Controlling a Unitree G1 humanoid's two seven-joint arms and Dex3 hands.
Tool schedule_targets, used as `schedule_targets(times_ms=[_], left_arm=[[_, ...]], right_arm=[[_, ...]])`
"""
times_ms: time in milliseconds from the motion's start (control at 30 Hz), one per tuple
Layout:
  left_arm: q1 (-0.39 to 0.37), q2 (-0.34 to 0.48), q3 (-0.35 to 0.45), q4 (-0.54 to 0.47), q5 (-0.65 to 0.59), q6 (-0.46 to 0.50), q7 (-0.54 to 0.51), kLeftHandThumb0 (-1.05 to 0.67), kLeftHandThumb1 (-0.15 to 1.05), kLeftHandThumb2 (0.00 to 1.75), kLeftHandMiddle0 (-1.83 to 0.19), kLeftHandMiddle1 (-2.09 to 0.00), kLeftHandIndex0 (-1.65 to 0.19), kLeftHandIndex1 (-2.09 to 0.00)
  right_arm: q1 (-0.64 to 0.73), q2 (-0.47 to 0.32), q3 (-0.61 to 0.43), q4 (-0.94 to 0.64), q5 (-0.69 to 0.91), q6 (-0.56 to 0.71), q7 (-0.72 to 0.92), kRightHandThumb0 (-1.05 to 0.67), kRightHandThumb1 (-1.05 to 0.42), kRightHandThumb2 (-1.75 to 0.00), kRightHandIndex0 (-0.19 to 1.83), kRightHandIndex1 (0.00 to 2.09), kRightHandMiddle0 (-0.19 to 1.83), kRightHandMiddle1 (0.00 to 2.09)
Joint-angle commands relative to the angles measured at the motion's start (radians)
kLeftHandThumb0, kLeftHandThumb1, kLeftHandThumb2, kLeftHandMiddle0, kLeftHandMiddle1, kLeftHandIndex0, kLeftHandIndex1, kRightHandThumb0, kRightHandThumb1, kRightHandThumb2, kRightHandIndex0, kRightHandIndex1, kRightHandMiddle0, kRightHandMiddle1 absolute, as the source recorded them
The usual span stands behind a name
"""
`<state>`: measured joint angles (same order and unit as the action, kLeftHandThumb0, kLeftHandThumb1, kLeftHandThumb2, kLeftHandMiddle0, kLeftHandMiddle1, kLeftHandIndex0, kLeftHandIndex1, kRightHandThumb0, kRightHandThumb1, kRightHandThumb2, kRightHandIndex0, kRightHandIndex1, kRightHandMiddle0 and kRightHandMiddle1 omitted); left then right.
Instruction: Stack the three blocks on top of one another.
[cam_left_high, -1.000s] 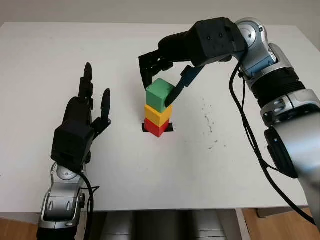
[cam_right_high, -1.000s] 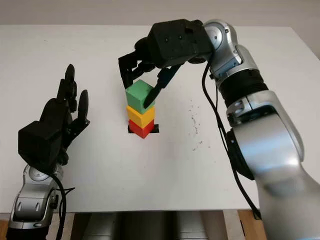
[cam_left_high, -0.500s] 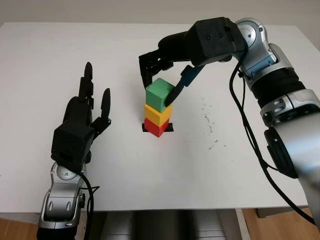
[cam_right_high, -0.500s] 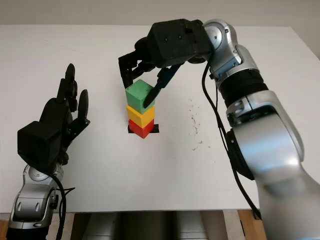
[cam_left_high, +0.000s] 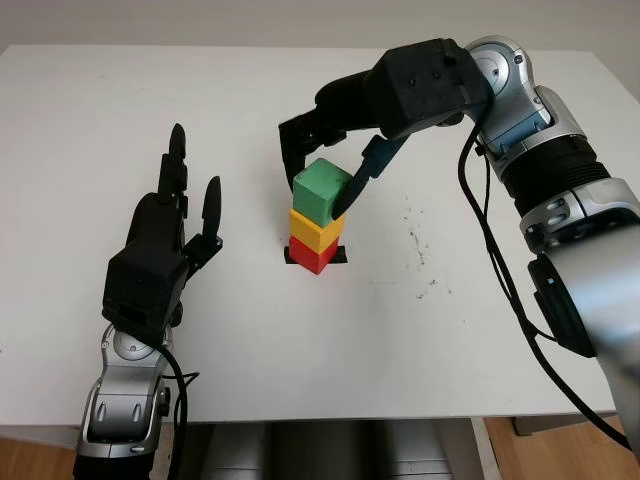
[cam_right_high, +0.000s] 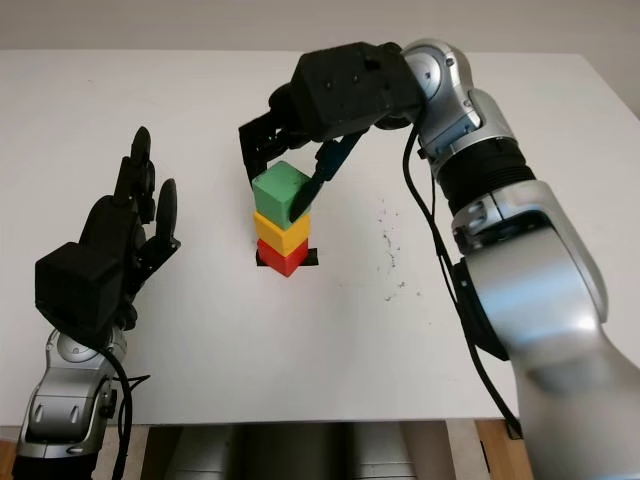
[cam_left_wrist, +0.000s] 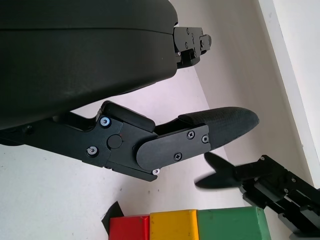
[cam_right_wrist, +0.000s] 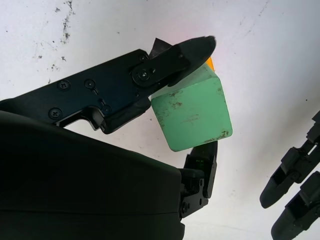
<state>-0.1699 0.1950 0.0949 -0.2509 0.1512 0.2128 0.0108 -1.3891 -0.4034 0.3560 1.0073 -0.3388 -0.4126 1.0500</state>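
No text, label, brand, number or sign can be read on any surface; the blocks, hands and worktop carry no legible writing.

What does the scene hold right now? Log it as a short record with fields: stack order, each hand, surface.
stack order: red cube block at the bottom, yellow cube block in the middle, green cube block on top
stack base: red block sits on a black mark on the white table
right hand: at the top of the stack, fingers opening around the green block
left hand: open, raised above the table beside the stack, apart from it
task state: all three blocks stacked, green block being let go
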Motion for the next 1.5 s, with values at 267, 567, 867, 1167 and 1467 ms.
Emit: schedule_targets(times_ms=[267, 567, 867, 1167, 1467], left_arm=[[-0.003, -0.001, 0.001, -0.012, 0.005, 0.0, 0.009, -0.82, 1.05, 0.68, 0.1, -0.06, 0.1, -0.06], [-0.007, -0.001, 0.002, -0.006, 0.005, -0.003, 0.007, -0.82, 1.05, 0.69, 0.11, -0.05, 0.11, -0.06], [0.001, 0.019, 0.037, 0.005, -0.038, -0.027, -0.016, -0.82, 1.05, 0.68, 0.13, -0.05, 0.11, -0.05], [0.01, 0.012, 0.076, 0.018, -0.108, -0.04, -0.023, -0.8, 1.05, 0.67, 0.15, -0.04, 0.13, -0.04], [0.02, 0.004, 0.097, 0.019, -0.159, -0.103, -0.029, -0.77, 1.05, 0.7, 0.17, -0.05, 0.12, -0.05]], right_arm=[[-0.021, 0.0, -0.003, -0.018, 0.006, 0.041, 0.032, -0.86, -0.9, -0.05, -0.12, 0.01, 0.02, 0.29], [-0.027, -0.013, -0.037, -0.06, 0.054, 0.115, 0.105, -0.93, -0.9, -0.06, -0.19, 0.0, -0.19, 0.0], [0.204, -0.017, -0.244, -0.349, 0.235, 0.273, -0.166, -0.9, -1.05, -0.6, -0.19, 0.0, -0.19, 0.0], [0.443, 0.036, -0.405, -0.379, 0.41, 0.377, -0.392, -0.84, -1.05, -0.68, -0.19, 0.0, -0.19, 0.0], [0.651, 0.159, -0.457, -0.518, 0.463, 0.46, -0.657, -0.8, -1.05, -0.72, -0.19, 0.0, -0.19, 0.0]])
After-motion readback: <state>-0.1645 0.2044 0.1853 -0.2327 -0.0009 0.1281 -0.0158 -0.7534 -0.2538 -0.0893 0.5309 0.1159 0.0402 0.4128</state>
